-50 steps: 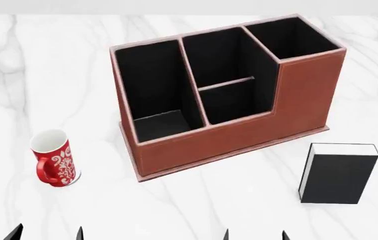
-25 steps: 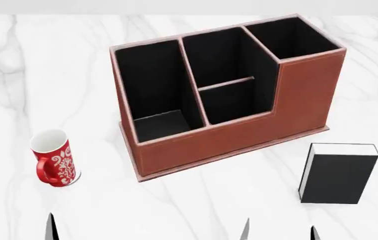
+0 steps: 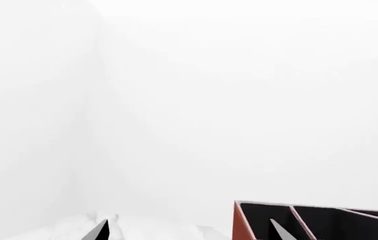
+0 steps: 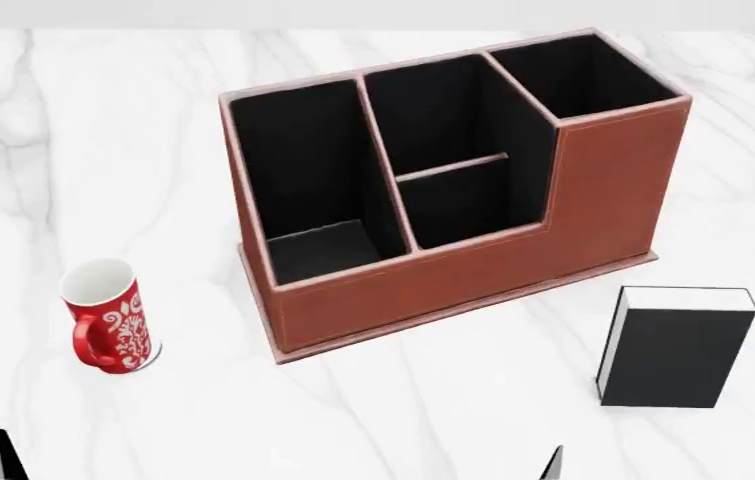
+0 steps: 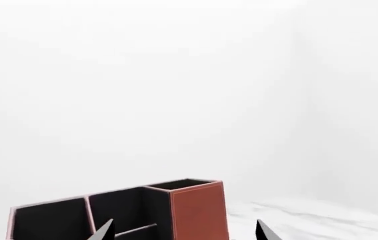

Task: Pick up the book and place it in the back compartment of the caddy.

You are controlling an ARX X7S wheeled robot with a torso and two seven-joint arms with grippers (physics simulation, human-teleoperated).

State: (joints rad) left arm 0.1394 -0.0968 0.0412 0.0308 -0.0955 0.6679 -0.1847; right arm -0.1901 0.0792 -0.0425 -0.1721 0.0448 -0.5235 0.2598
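The white marbled counter (image 4: pixel 110 150) is carrying everything and is stretching away ahead of both hands. The caddy (image 4: pixel 484 270) is sitting well ahead of the two hands, roughly between them and turned at a slight angle, its tall end cell lying ahead of the right hand and its long low cell ahead of the left; all four black-lined cells are showing only their lining. In the right wrist view the caddy's tall corner (image 5: pixel 199 210) is rising between and beyond that hand's two fingertips, and in the left wrist view its rim (image 3: pixel 309 207) is lying ahead and off to the inner side. The book (image 4: pixel 677 345) is standing upright on the counter, ahead of the right hand and off to its outer side, near the caddy's front wall but not touching it, its black cover facing the robot and its white pages showing on top. The mug (image 4: pixel 108 315) is standing upright ahead of the left hand, well apart from the caddy. The left hand (image 3: pixel 189 231) is staying wide, two dark tips spread far apart and holding nothing. The right hand (image 5: pixel 185 231) is likewise spread wide, gripping nothing.
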